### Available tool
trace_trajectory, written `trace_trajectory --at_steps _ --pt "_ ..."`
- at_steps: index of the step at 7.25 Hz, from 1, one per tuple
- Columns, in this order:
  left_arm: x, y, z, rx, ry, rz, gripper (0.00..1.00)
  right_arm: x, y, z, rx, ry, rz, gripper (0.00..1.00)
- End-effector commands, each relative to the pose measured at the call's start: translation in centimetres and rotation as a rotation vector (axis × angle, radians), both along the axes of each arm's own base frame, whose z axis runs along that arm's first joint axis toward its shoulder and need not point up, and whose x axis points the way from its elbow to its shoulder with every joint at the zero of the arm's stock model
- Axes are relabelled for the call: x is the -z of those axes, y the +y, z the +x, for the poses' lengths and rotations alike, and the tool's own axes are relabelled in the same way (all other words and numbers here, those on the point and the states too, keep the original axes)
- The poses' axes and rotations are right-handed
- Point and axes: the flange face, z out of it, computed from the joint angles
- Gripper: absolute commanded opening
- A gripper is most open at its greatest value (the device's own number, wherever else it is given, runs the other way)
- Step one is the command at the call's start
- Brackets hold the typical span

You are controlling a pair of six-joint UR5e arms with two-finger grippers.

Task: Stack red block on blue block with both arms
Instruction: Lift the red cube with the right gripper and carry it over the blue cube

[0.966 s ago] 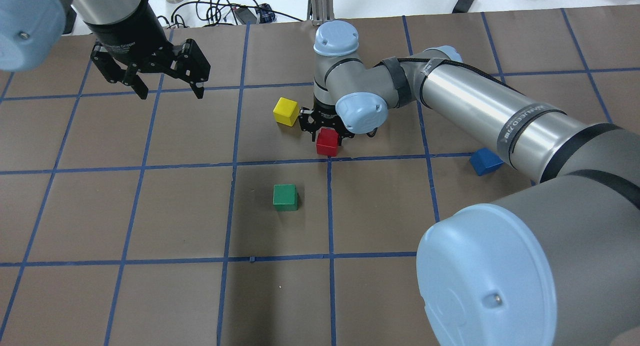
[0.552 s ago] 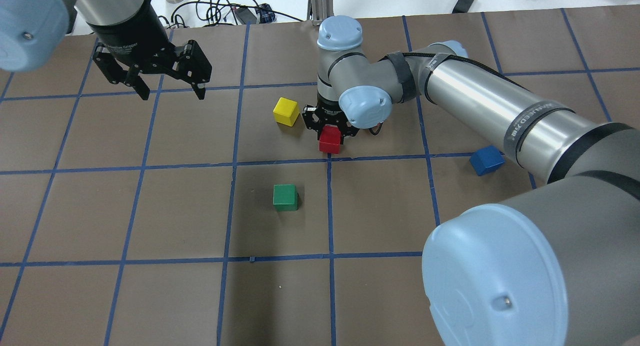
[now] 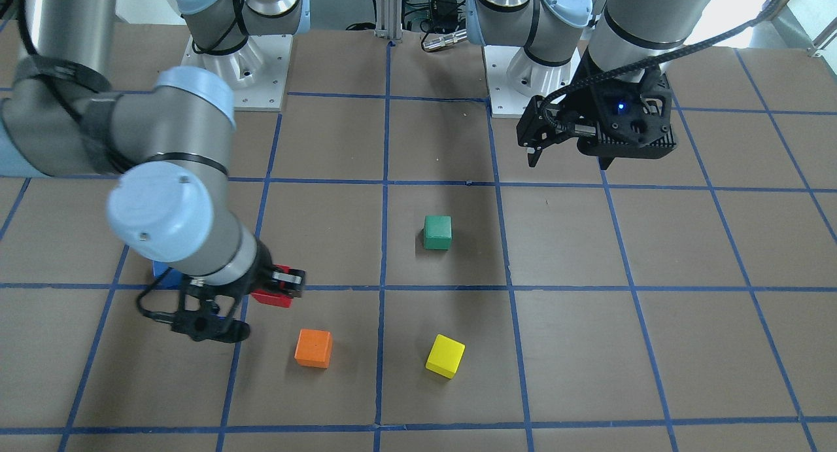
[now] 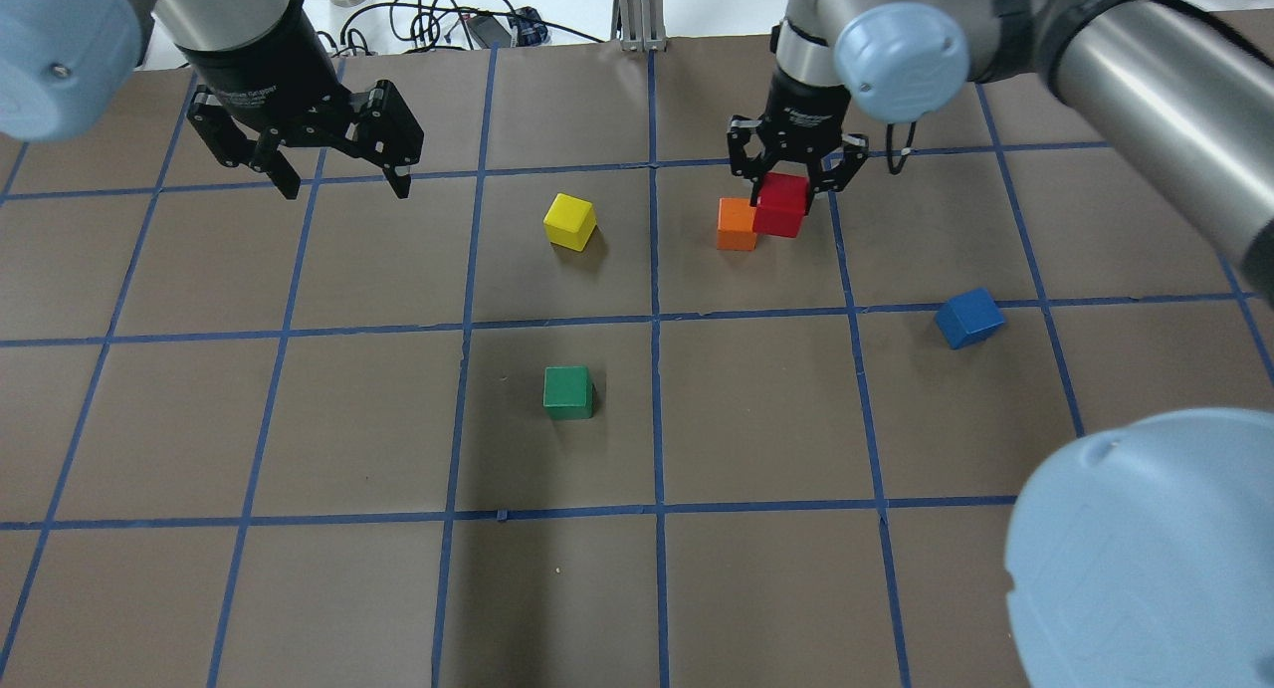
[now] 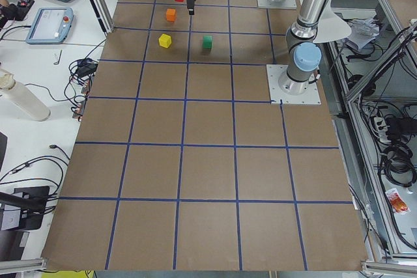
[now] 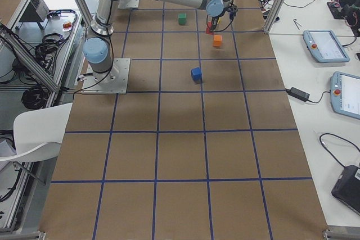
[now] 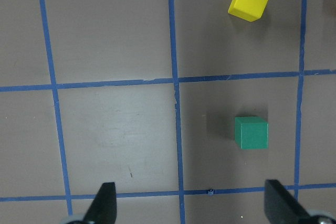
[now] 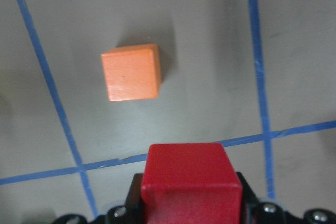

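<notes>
The red block (image 4: 779, 205) is held in my right gripper (image 4: 786, 192), lifted above the table beside the orange block (image 4: 735, 224). It fills the bottom of the right wrist view (image 8: 191, 174), with the orange block (image 8: 130, 72) below on the table. The blue block (image 4: 968, 317) lies alone on the table, nearer the robot and to the right of the held block. In the front-facing view the blue block (image 3: 163, 273) is mostly hidden behind the right arm. My left gripper (image 4: 338, 175) hangs open and empty over the far left of the table.
A yellow block (image 4: 570, 220) lies left of the orange one. A green block (image 4: 568, 390) sits near the table's middle, and it also shows in the left wrist view (image 7: 251, 132). Cables lie beyond the far edge.
My right gripper has carried the red block up and to the right, away from the yellow block, uncovering the orange block. The left gripper has barely moved.
</notes>
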Motion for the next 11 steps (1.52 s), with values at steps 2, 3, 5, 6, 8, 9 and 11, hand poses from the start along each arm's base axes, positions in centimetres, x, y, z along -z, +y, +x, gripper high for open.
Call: trace_trajectory --at_steps 2,3,5,6,8,9,11 --pt "0.2 -0.1 0.0 0.000 0.000 0.003 1.00 -0.4 2.5 -14.6 -0.203 -0.007 0.033 0.00" --pt "0.2 -0.1 0.0 0.000 0.000 0.003 1.00 0.1 3.8 -16.6 -0.268 -0.023 0.026 0.00" --pt "0.2 -0.1 0.0 -0.001 0.000 0.003 1.00 1.6 4.8 -18.8 -0.415 0.016 0.023 0.00" --pt "0.2 -0.1 0.0 -0.001 0.000 0.003 1.00 3.4 5.7 -19.6 -0.451 -0.003 0.033 0.00" --pt "0.3 -0.2 0.0 -0.001 0.000 0.004 1.00 6.6 7.4 -19.4 -0.490 0.018 -0.021 0.00" --pt "0.3 -0.2 0.0 -0.003 0.000 0.004 1.00 7.8 8.4 -19.0 -0.491 0.035 -0.063 0.00" --pt "0.3 -0.1 -0.1 -0.001 0.000 0.004 1.00 8.6 9.0 -18.7 -0.486 0.042 -0.093 0.00"
